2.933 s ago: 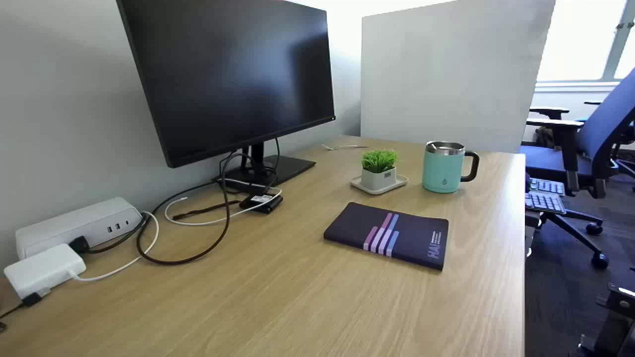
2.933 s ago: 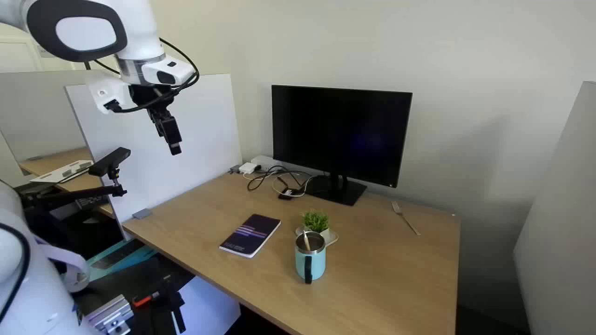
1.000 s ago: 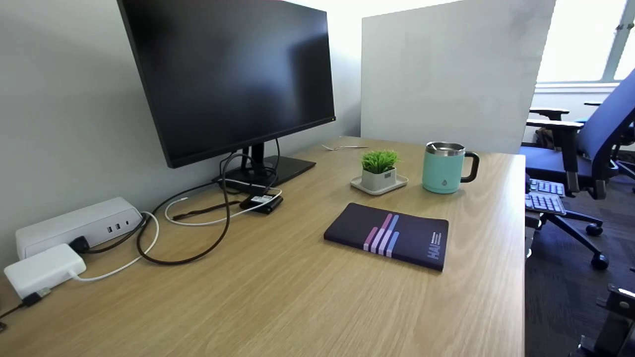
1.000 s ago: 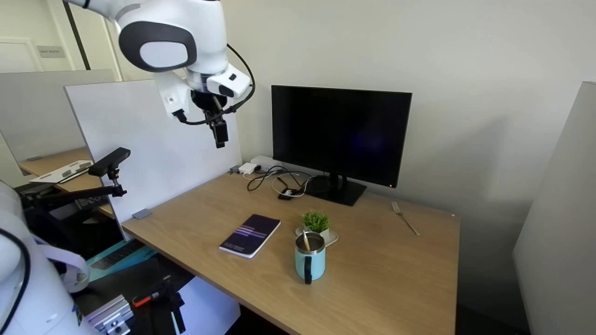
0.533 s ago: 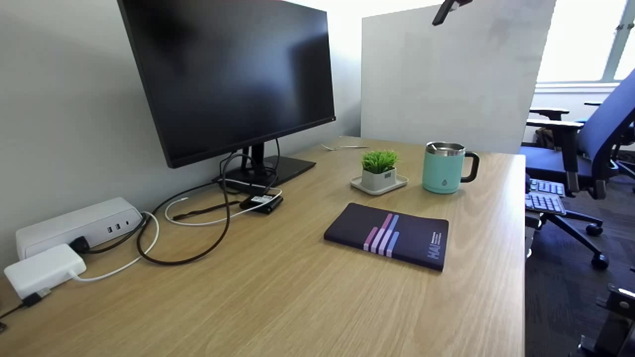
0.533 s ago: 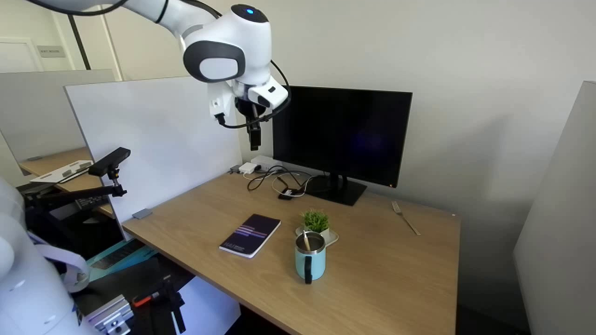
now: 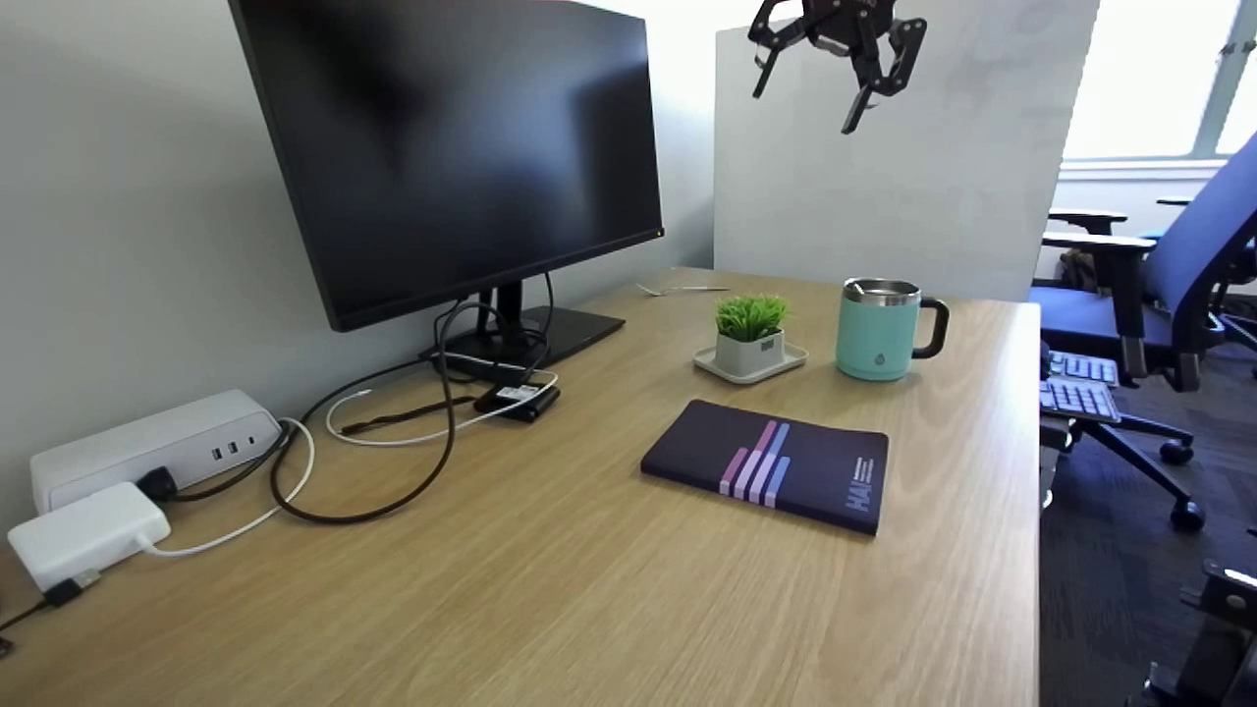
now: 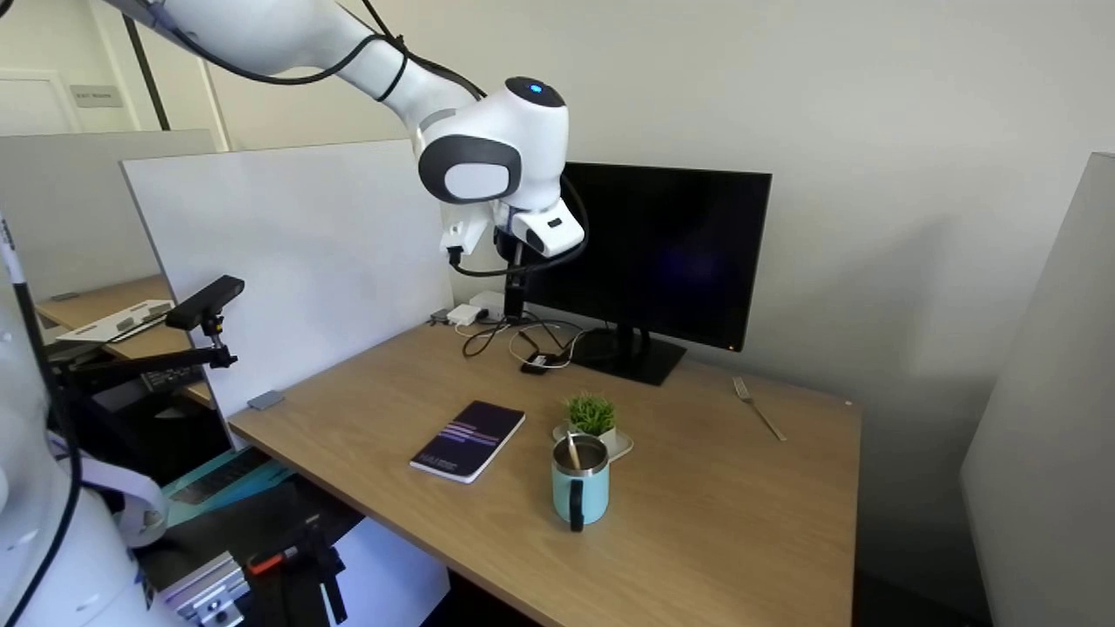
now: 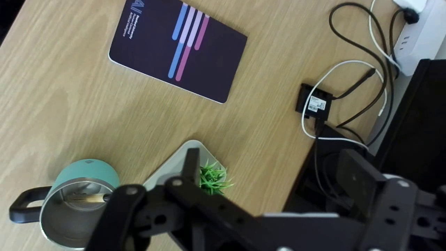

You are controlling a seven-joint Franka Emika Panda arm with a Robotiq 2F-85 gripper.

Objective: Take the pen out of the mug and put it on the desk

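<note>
The gripper hangs high over the desk, its fingers spread wide, well apart from the mug; in the wrist view one finger covers part of the small potted plant. The pen is inside the mug, its pale shaft tilted toward the rim on the side facing the wall edge of the desk; the wrist view shows a dark end there. The mug stands upright near the front edge, opposite the wall, its black handle turned toward that front edge. Just beside it, on the wall side, the plant sits on a pale tray. A dark notebook with coloured stripes lies flat, also toward the front edge, between the mug and the end edge by the white panel. The monitor stands along the wall edge, its foot on the desk. A power strip lies near the corner where the wall edge meets the panelled end, cables looping beside it, and a fork rests near the far corner of that same wall edge. Past the front edge, in an exterior view, is a blue chair.
</note>
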